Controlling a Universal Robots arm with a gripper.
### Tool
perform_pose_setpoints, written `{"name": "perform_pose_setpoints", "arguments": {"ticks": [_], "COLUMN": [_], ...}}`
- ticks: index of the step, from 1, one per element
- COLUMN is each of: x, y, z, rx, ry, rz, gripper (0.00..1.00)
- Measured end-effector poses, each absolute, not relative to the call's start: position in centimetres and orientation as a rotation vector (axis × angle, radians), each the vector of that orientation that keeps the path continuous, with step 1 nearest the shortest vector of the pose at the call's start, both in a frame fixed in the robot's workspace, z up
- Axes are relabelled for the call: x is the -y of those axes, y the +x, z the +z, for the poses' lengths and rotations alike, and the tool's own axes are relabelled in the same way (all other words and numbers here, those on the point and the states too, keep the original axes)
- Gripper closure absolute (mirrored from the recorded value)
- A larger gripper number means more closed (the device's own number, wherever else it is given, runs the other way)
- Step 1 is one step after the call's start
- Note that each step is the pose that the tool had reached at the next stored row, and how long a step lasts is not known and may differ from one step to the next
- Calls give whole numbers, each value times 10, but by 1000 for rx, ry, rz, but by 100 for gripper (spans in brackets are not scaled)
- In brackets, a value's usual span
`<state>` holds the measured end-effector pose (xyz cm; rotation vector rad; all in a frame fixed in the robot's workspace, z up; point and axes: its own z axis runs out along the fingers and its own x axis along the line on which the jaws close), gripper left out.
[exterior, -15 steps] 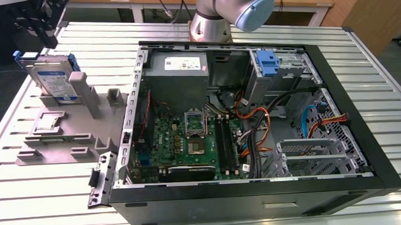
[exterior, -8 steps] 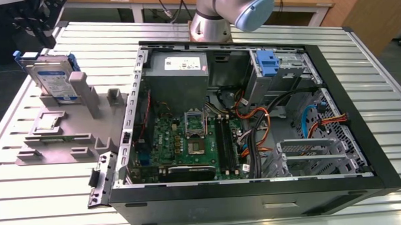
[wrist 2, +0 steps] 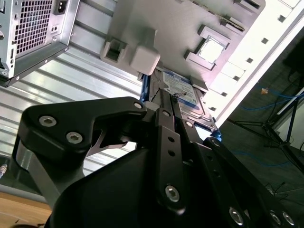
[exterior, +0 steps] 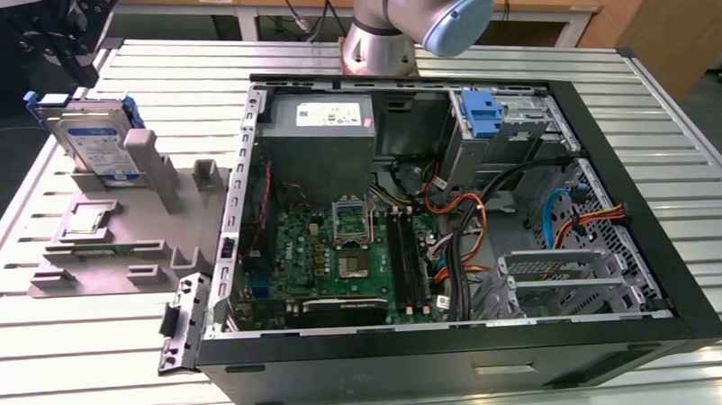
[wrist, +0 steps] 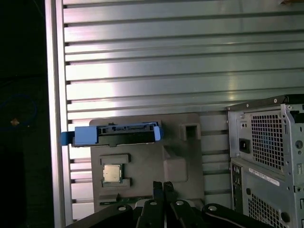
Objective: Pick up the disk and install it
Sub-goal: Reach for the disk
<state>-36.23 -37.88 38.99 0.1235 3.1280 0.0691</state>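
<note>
The disk (exterior: 99, 144) is a silver drive with a white-and-blue label in a blue carrier. It stands on edge in a grey fixture (exterior: 122, 242) at the exterior view's left, outside the computer case. In the first wrist view I look at the disk's (wrist: 114, 134) blue top edge, and my gripper (wrist: 163, 186) is apart from it over the fixture. Its two fingers are pressed together with nothing between them. In the second wrist view the gripper (wrist 2: 166, 102) points toward the disk's (wrist 2: 185, 92) labelled face.
An open computer case (exterior: 688, 272) lies on the slatted metal table (exterior: 694, 92). It holds a grey power supply (exterior: 322, 123), a motherboard (exterior: 338, 248) and a blue bracket (exterior: 484, 117) on the drive bay. A processor chip (wrist: 112, 173) rests on the fixture.
</note>
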Motion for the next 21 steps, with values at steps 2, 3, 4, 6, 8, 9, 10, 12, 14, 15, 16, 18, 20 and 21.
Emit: {"name": "perform_pose_setpoints", "arguments": {"ticks": [2, 3, 4, 6, 8, 9, 10, 12, 14, 15, 16, 18, 20, 21], "x": [379, 379, 379, 379, 379, 379, 379, 379, 378, 378, 377, 376, 375, 375], "y": [-364, -364, -364, -364, -364, -364, -364, -364, -367, -371, -375, -381, -382, -382], "z": [390, 390, 390, 390, 390, 390, 390, 390, 390, 390, 389, 389, 387, 386], "rx": [-3128, -3128, -3128, -3128, -3128, -3128, -3128, -3128, -3128, -3128, -3128, -3128, -3129, -3130], "ry": [124, 124, 124, 124, 124, 124, 123, 124, 124, 124, 124, 123, 103, 76], "rz": [69, 69, 69, 69, 69, 69, 69, 69, 69, 69, 69, 69, 71, 71], "gripper": [85, 85, 85, 85, 85, 85, 85, 85, 85, 85, 85, 85, 85, 85]}}
